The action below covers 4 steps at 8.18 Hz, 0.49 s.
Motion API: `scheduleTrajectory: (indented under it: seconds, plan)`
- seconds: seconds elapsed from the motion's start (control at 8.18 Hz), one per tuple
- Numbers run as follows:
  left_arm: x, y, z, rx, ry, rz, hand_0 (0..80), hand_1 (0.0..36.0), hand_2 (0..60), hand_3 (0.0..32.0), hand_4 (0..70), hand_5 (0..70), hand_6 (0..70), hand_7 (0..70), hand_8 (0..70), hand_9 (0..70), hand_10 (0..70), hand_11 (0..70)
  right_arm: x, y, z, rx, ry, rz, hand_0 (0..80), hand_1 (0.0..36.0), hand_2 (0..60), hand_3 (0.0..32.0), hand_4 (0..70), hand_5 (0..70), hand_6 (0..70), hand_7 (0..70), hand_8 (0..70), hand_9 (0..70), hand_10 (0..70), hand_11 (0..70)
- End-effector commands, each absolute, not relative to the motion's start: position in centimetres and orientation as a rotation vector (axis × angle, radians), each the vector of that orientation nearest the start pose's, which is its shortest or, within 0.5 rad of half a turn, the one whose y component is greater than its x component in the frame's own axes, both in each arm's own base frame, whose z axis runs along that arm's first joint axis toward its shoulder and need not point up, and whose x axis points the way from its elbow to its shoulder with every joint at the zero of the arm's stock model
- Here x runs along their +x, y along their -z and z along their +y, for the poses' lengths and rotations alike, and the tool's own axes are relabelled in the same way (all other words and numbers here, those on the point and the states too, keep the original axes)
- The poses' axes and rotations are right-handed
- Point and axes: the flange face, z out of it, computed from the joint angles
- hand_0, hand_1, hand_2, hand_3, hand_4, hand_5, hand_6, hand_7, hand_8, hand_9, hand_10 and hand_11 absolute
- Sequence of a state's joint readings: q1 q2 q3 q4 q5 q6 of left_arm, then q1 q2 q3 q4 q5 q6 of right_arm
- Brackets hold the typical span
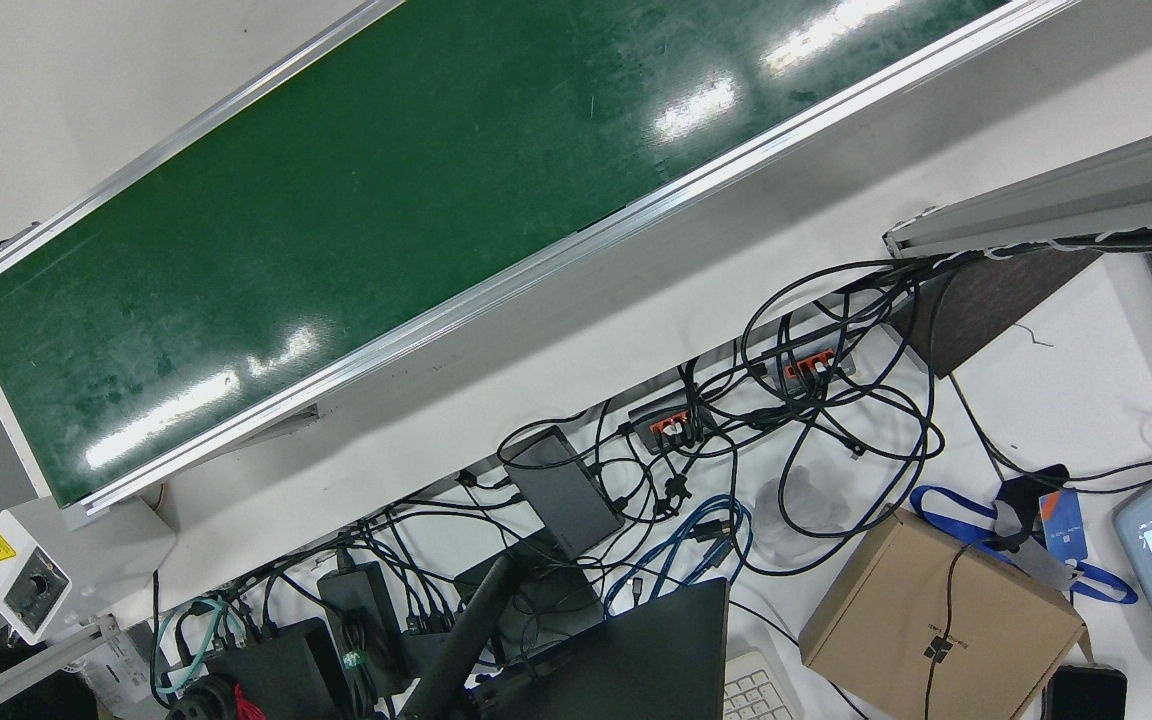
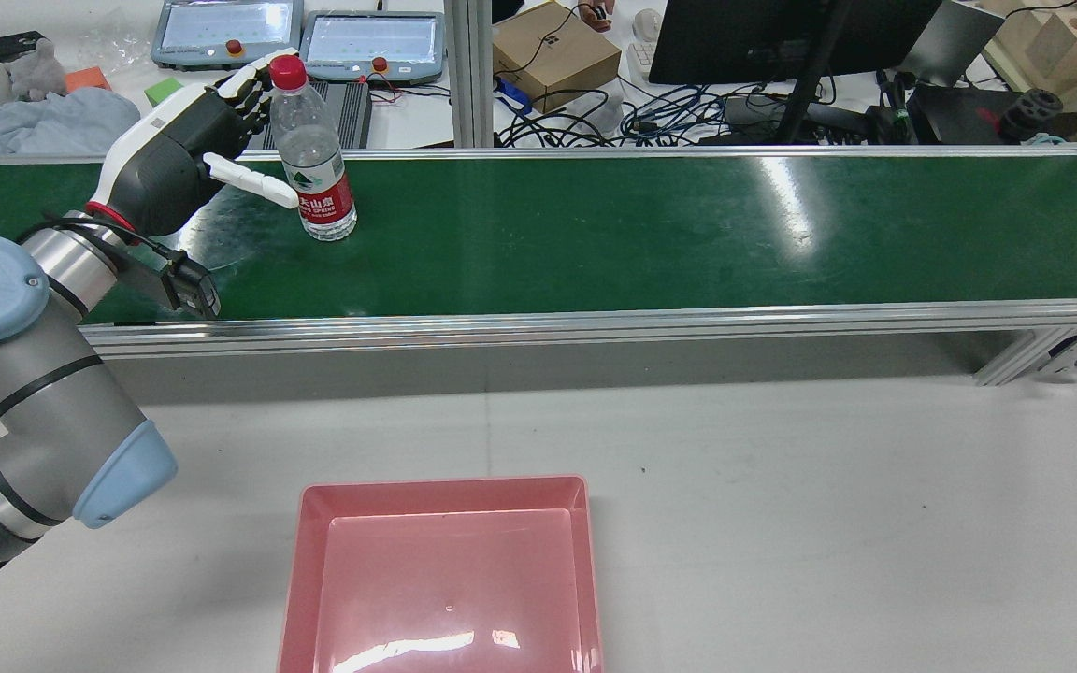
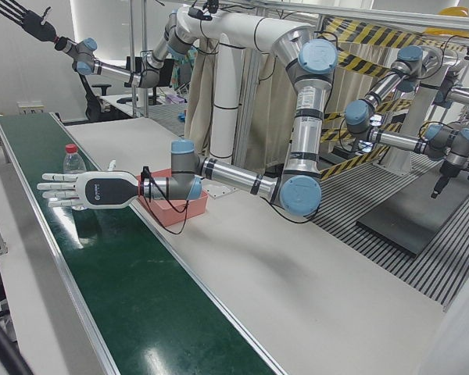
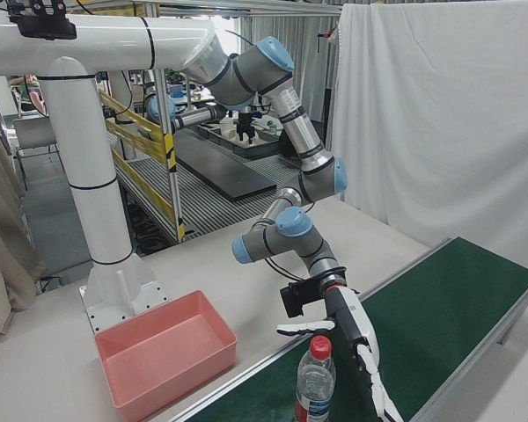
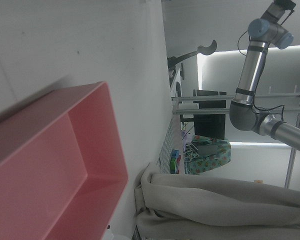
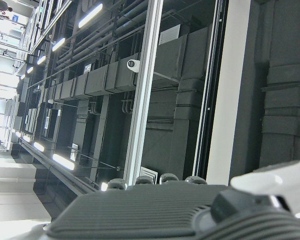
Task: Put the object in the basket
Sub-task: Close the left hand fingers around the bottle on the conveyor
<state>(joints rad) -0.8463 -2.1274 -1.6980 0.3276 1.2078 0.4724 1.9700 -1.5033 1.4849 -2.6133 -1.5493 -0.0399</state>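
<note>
Pink basket up close, bottle upright on the belt beyond.

Nearest the rear camera, the pink basket [image 2: 445,495] sits empty on the white bench [image 2: 782,486]. Past it, on the green conveyor belt [image 2: 641,234], the water bottle [image 2: 314,154] stands with its long axis vertical, red cap up. The left robot hand [image 2: 211,131] is right beside it, fingers spread apart, gripping nothing. The right robot hand [image 6: 165,210] points at the ceiling; its fingers' state cannot be told.

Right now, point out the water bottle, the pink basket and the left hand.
water bottle [image 2: 314,159]: rear view, clear body above the label.
pink basket [image 2: 445,488]: rear view, far rim.
left hand [image 2: 179,154]: rear view, dark back of the hand.
</note>
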Motion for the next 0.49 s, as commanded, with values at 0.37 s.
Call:
scheduleTrajectory:
  seconds: [0.37]
  plan:
    - [31.21,-32.83,-61.38,-0.013,1.533,2.293,56.4,5.8,0.0,0.0,5.8,14.2,2.5,0.0,6.6,5.9,1.7,4.0,34.16,-63.20,-45.96,-0.573,1.465,2.486,0.0,0.0,0.0,0.0,0.0,0.0,0.0,0.0,0.0,0.0,0.0,0.0]
